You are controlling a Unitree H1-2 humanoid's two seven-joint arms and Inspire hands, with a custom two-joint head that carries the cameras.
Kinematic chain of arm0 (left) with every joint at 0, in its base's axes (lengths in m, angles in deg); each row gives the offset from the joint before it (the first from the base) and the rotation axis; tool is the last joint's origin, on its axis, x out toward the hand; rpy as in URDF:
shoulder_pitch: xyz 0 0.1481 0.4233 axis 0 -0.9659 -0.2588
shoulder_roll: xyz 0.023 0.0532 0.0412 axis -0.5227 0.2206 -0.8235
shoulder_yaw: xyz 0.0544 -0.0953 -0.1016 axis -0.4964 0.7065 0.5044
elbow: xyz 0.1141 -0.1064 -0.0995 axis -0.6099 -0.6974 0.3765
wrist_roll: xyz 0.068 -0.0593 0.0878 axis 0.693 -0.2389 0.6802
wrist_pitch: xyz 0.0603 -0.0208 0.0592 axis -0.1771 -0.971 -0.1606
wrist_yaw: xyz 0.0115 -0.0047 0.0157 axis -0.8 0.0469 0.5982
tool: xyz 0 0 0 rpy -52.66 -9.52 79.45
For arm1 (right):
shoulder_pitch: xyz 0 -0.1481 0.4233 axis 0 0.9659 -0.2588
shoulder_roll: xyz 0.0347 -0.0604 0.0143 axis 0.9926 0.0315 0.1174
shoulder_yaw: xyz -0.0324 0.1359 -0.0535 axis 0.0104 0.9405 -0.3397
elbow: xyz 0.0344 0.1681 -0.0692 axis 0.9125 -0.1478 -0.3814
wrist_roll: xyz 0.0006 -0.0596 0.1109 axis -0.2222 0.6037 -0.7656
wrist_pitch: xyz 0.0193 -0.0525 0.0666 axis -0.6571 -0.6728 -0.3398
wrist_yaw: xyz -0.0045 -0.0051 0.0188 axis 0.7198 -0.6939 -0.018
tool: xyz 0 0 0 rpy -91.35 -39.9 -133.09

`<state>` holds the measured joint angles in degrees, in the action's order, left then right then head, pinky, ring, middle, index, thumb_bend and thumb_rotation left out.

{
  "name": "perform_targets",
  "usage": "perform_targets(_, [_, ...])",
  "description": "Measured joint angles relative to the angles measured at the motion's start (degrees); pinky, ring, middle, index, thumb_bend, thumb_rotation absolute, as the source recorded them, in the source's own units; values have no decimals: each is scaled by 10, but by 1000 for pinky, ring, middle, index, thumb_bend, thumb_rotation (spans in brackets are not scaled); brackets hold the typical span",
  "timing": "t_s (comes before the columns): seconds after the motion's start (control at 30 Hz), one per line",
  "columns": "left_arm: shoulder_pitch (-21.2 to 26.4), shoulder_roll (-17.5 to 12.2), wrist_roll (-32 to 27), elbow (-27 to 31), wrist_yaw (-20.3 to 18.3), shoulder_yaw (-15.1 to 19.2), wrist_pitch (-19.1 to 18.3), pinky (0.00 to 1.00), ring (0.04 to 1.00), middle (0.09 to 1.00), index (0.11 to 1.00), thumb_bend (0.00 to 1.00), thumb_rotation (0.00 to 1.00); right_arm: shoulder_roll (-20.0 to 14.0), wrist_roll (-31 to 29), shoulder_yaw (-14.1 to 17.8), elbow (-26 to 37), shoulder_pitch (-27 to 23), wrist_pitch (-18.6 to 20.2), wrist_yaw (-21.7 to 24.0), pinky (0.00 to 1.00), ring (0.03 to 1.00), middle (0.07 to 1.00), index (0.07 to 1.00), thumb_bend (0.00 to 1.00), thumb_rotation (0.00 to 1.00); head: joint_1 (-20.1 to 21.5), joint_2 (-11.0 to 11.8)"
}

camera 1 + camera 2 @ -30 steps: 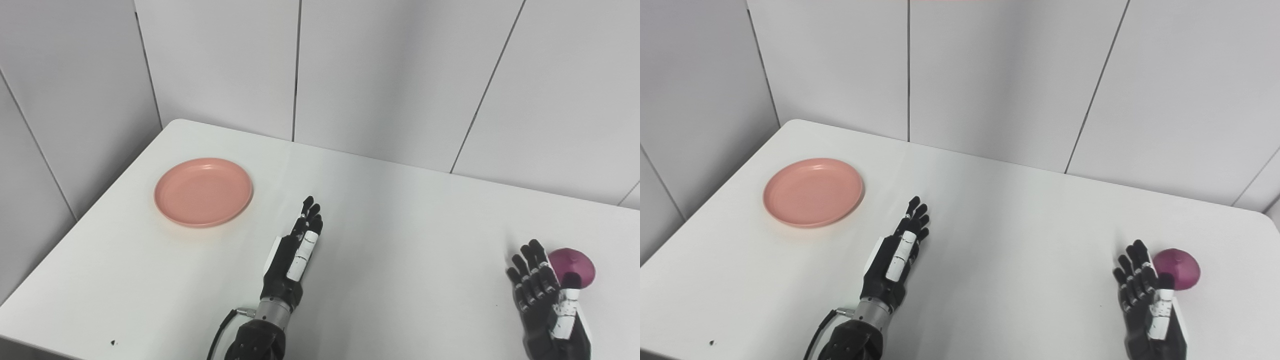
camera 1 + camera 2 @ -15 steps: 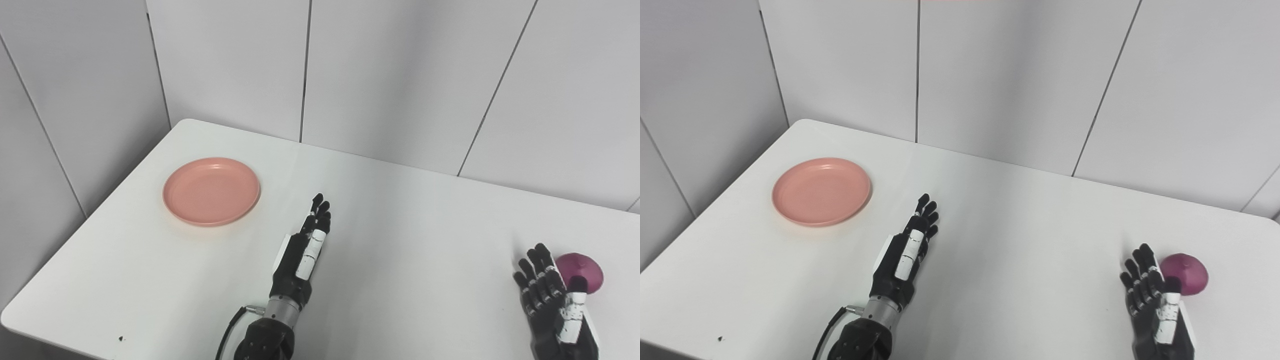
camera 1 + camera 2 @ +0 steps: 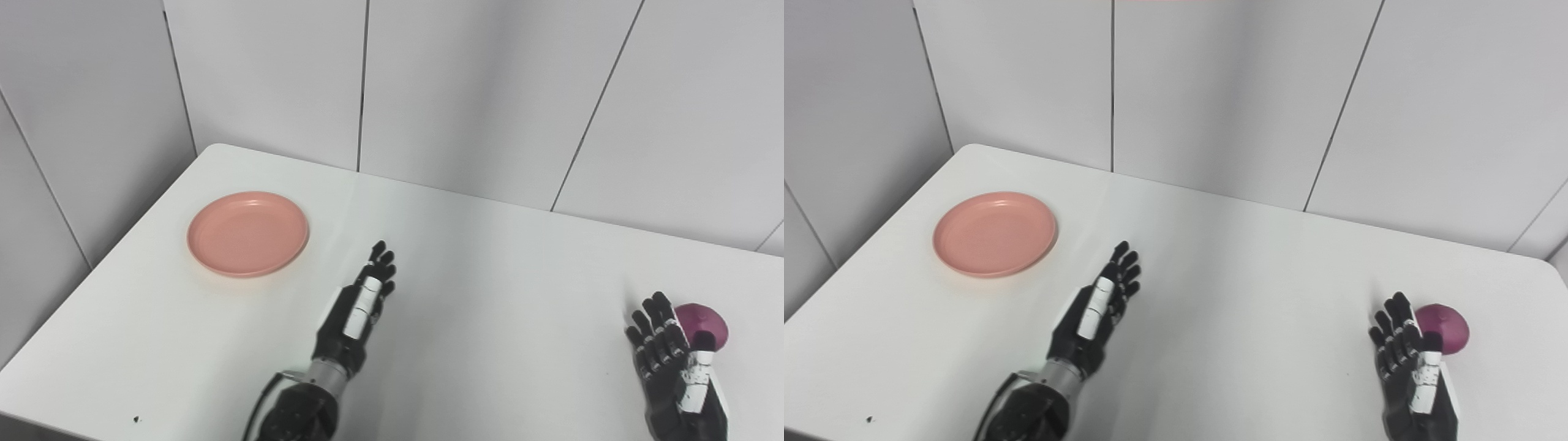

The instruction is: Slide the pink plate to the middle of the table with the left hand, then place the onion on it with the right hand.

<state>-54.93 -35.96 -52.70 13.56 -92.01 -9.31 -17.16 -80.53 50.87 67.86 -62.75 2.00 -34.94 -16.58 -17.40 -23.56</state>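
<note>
Pink plate (image 3: 247, 233) left of centre on white table (image 3: 490, 257). Left hand (image 3: 358, 306) centre-low, fingers extended, empty. Right hand (image 3: 674, 367) lower right, spread, empty, just beside purple onion (image 3: 704, 321).

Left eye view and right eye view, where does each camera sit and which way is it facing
Left eye view: on the head, looking down and forward over the white table; both arms enter from the bottom edge.
Right eye view: beside it, slightly to the right, facing the same way; both arms show again.
Shared: pink plate far left, purple onion far right, left robot hand open near the middle, right robot hand open beside the onion.
</note>
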Motion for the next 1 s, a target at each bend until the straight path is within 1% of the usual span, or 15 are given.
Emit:
perform_targets(0.07, [20,-22,2,12,1,6,-27,945,942,940,915,884,924,0,2,2,-1,0,0,-2,1000,1000,1000,1000,874,1000,2,2])
perform_targets(0.13, [54,-42,5,23,1,14,-49,929,920,921,887,905,927,0,5,4,-3,0,0,-4,1000,1000,1000,1000,874,1000,4,3])
perform_targets(0.23, [110,-69,5,34,0,25,-65,887,888,892,865,902,934,1,8,4,-3,0,-1,-5,1000,1000,1000,1000,872,1000,6,4])
perform_targets(0.3, [138,-87,5,34,-5,29,-66,851,869,877,861,911,929,4,9,4,-3,-1,-2,-7,1000,1000,1000,1000,883,1000,7,4])
perform_targets(0.37, [152,-98,0,33,-12,34,-67,808,842,854,842,927,908,5,10,4,-2,-1,-2,-8,1000,1000,1000,1000,905,1000,7,5])
perform_targets(0.47, [159,-107,-7,29,-20,40,-67,725,787,813,800,939,895,7,11,4,-1,-2,-2,-10,1000,1000,1000,1000,920,1000,7,8])
perform_targets(0.53, [165,-115,-7,24,-24,48,-67,708,773,801,787,934,891,6,13,4,-1,-2,-4,-10,1000,1000,1000,1000,918,1000,8,9])
perform_targets(0.57, [169,-120,-7,21,-24,52,-66,684,752,783,769,925,891,6,14,4,-1,-2,-5,-10,1000,1000,1000,1000,920,1000,8,9])
perform_targets(0.67, [190,-141,1,11,-23,64,-62,634,715,743,748,930,886,6,17,5,-2,-2,-6,-10,1000,1000,1000,1000,929,1000,9,9])
perform_targets(0.77, [216,-159,9,6,-22,75,-56,605,691,711,734,895,887,6,18,6,-2,-2,-7,-10,1000,1000,1000,1000,917,1000,9,11])
perform_targets(0.83, [234,-169,13,-9,-22,86,-39,588,678,700,730,895,890,7,17,7,-2,-2,-7,-10,1000,1000,1000,1000,908,1000,8,11])
perform_targets(0.87, [241,-173,14,-15,-22,91,-36,585,675,698,729,896,891,7,17,7,-2,-2,-7,-9,1000,1000,1000,1000,906,1000,8,11])
perform_targets(0.97, [255,-188,14,-45,-20,107,-22,582,688,715,722,896,886,8,16,7,-2,-2,-7,-9,1000,1000,1000,1000,916,1000,8,12])
perform_targets(1.0, [259,-193,14,-64,-20,114,-13,600,701,721,714,899,872,8,16,7,-2,-2,-7,-9,1000,1000,1000,1000,913,1000,6,12])
